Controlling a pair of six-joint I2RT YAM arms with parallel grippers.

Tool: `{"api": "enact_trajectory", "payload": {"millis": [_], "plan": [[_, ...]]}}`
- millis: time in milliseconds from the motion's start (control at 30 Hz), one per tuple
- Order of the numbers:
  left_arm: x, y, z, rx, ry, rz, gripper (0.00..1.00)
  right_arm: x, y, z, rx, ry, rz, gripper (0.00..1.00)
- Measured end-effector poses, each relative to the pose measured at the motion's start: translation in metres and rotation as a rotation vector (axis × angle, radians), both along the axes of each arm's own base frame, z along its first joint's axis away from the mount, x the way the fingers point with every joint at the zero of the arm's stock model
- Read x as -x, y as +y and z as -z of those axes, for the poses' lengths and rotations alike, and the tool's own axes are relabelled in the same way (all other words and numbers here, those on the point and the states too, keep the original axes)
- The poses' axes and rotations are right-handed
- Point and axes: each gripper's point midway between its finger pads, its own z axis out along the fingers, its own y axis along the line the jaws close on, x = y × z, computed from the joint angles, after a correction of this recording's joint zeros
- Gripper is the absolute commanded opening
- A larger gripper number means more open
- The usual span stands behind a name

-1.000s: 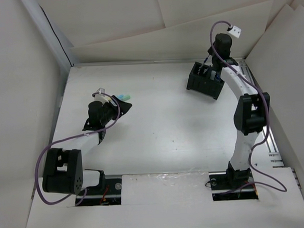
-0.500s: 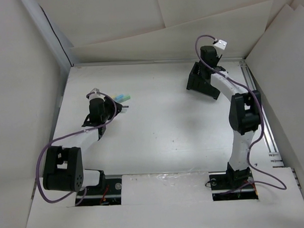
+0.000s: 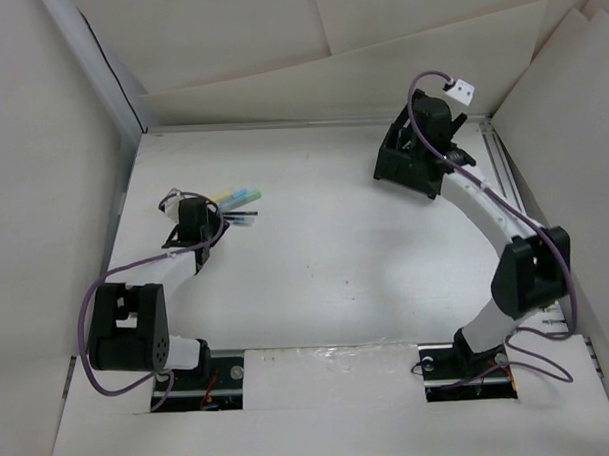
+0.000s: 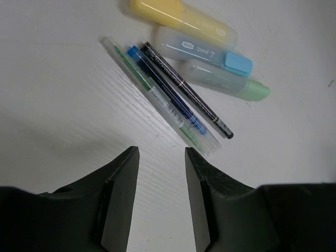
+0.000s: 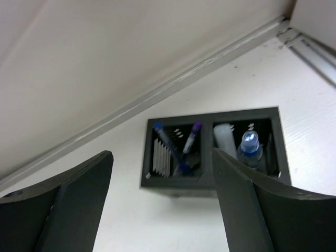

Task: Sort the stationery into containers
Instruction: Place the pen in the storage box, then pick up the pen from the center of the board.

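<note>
Top: the pens and markers [image 3: 235,197] lie far left on the table [image 3: 326,257]; the black box [image 3: 402,165] sits far right.

Left wrist: the left gripper [image 4: 161,157], a little open and empty, is just beside the pens.

Right wrist: the right gripper [image 5: 161,154], wide open and empty, faces the box.

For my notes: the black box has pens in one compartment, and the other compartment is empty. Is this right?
Not empty: the right wrist view shows the black box has pens in one compartment, and the other compartment holds two bottles.
</note>
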Motion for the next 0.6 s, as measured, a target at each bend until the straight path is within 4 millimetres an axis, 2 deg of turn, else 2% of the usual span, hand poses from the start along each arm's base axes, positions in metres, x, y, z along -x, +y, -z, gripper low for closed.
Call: {"api": "enact_trajectory", "payload": {"millis": [67,167,300,433,600], "plan": [[-0.001,0.004,0.001,0.008,0.024,-0.047,0.35,0.022,0.009,-0.011,-0.029,-0.031,-0.025,0.78],[-0.011,0.009,0.0,0.022,0.069,-0.115,0.32,0.05,0.026,-0.008,-0.066,-0.043,-0.075,0.77],[-0.026,0.01,0.003,0.05,0.102,-0.177,0.28,0.08,0.052,0.026,-0.085,0.01,-0.157,0.77],[-0.024,0.01,0.019,0.078,0.154,-0.225,0.23,0.102,0.074,0.06,-0.073,0.084,-0.227,0.77],[-0.017,0.015,0.038,0.103,0.216,-0.28,0.22,0.116,0.087,0.063,-0.081,0.087,-0.286,0.77]]}}
